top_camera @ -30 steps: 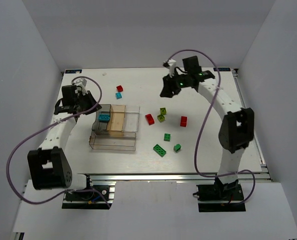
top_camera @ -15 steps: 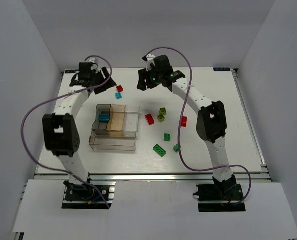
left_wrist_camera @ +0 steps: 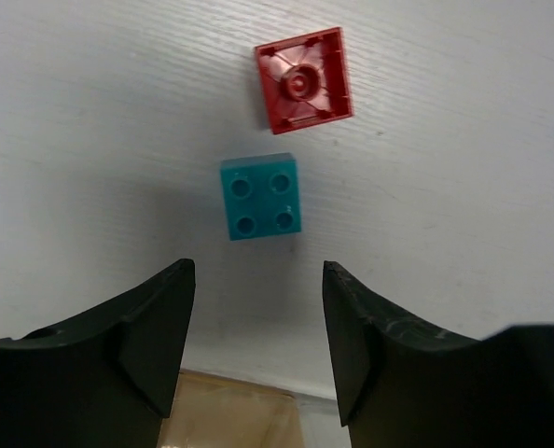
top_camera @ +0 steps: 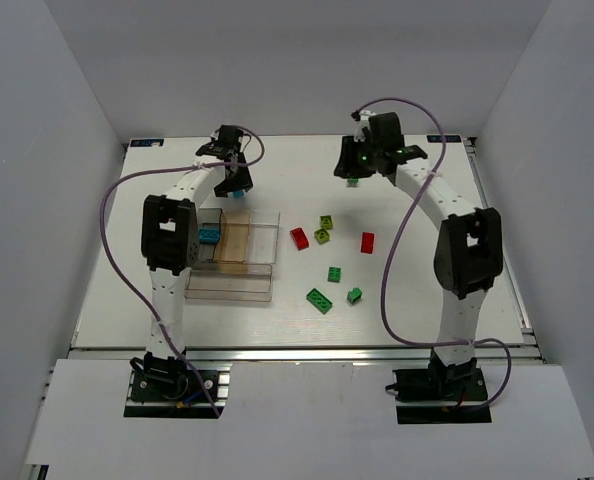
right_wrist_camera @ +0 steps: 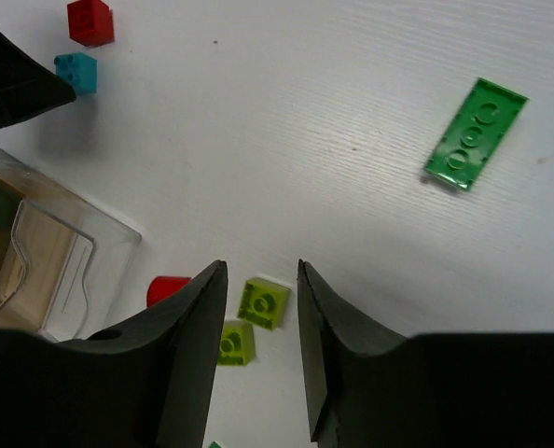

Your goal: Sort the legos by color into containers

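Within the last second the left arm is finishing a swing from beside the tray out to the far part of the desk. Its left claw is now hanging over a loose cyan brick, so a cyan pickup is probably starting. That brick is lying studs-up just beside an upturned red brick. It is sitting ahead of the fingertips rather than between them. The jaws are gaping wide, holding and touching nothing. A matching brick is already waiting in the tray. The right arm is coming back from a sweep toward the middle. Its right claw is only partly open and empty, hovering near a green plate.
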Robot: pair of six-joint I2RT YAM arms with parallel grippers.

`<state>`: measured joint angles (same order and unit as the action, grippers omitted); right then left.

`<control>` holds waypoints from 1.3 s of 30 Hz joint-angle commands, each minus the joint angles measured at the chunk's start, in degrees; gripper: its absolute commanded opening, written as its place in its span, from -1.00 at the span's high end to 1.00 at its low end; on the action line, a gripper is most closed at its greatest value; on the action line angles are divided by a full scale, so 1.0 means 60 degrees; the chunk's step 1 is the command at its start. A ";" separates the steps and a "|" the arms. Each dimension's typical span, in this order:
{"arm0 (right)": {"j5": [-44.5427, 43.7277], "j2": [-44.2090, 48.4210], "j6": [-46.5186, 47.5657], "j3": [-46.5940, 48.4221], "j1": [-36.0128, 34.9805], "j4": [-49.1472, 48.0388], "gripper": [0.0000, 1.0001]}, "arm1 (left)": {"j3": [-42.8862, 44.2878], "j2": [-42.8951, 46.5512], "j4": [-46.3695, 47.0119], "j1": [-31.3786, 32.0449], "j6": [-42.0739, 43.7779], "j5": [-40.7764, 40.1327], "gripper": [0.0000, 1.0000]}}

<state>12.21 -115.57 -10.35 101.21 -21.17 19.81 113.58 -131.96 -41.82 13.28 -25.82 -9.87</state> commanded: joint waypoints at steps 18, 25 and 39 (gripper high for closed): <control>0.0778 0.3133 0.0656 -0.3420 0.1199 -0.0695 0.12 | 0.1227 -0.1020 -0.0280 0.0175 -0.0413 -0.1167 0.16; 0.1597 0.3470 0.1606 -0.3771 0.1228 -0.0446 0.42 | -0.0394 0.1024 0.0362 0.0175 -0.0121 -0.1358 0.72; 0.3443 0.4393 0.3409 -0.5149 0.1228 -0.0036 1.00 | -0.5421 0.6405 0.1654 -0.0030 -0.0002 -0.1168 0.82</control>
<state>28.97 -91.88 6.42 71.07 -13.89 18.90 87.13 -96.42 -30.30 13.23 -25.08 -17.04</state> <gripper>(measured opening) 0.014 0.471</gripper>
